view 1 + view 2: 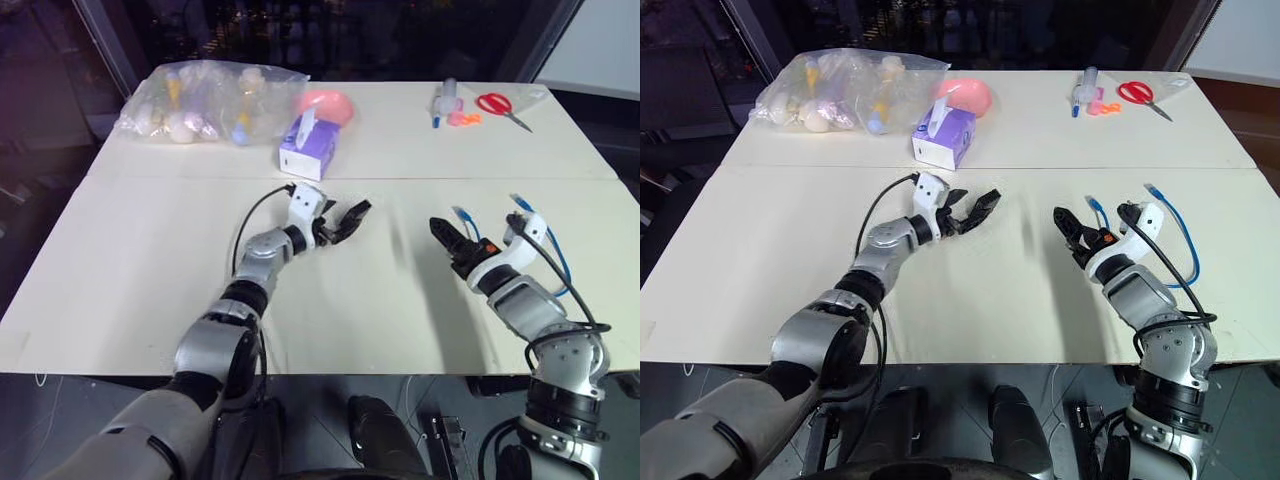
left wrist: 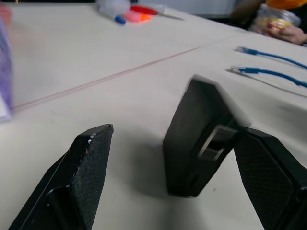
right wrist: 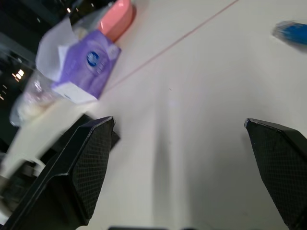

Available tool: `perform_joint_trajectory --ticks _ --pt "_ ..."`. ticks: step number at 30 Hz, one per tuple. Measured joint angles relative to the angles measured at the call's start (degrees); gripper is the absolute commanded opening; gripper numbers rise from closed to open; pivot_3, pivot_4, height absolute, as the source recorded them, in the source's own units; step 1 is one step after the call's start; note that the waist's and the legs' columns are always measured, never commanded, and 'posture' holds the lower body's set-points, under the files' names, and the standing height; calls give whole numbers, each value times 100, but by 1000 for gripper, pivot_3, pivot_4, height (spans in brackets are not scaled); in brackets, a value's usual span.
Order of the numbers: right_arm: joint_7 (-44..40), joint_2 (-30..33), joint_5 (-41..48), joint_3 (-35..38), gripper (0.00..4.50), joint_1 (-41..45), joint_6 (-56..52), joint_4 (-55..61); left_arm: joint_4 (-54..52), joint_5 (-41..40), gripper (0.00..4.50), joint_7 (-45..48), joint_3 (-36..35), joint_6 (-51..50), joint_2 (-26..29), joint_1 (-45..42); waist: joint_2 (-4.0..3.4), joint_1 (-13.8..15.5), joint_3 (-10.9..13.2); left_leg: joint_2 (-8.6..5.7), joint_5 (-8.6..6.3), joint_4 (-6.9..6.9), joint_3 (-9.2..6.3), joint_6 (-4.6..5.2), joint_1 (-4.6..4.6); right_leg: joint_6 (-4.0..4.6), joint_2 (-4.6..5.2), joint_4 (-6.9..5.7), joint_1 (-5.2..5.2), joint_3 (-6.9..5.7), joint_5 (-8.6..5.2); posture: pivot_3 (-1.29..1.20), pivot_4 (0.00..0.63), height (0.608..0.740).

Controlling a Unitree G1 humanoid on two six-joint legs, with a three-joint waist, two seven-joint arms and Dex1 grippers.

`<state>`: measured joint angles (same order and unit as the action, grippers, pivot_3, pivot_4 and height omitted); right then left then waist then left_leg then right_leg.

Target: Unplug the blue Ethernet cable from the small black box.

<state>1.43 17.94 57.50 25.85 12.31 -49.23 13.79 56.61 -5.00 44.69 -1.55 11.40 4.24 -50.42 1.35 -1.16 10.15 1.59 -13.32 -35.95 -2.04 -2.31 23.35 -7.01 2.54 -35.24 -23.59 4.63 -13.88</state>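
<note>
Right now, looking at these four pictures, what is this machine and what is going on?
It is a humanoid robot with two arms, each ending in two black jaws. The two wide pictures come from cameras in its head, looking down over a table. The two close ones come from cameras on its wrists, looking along the jaws. The left jaws stand open, with a black box tipped on edge between them, against one. The right jaws are open and empty. A blue cable lies on the table by the right arm, apart from the box. Farther back are a tissue box, a plastic bag and scissors.
</note>
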Motion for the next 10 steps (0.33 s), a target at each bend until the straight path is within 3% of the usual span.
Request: perform_joint_trajectory --ticks 3,10 --pt "-299 320 -59 -92 4500 -245 -39 122 -1795 -225 3960 402 79 -985 535 628 -2 3 -1 2 0 -2 0 0 -3 1 1 -6 2 0 0 0 150 740" --pt "-1160 1127 -326 -414 4500 -725 -44 654 -4029 -732 3960 549 83 -2877 1207 1609 -4 24 -3 2 0 -16 0 0 -5 3 2 -6 10 -2 -2 0 150 740"
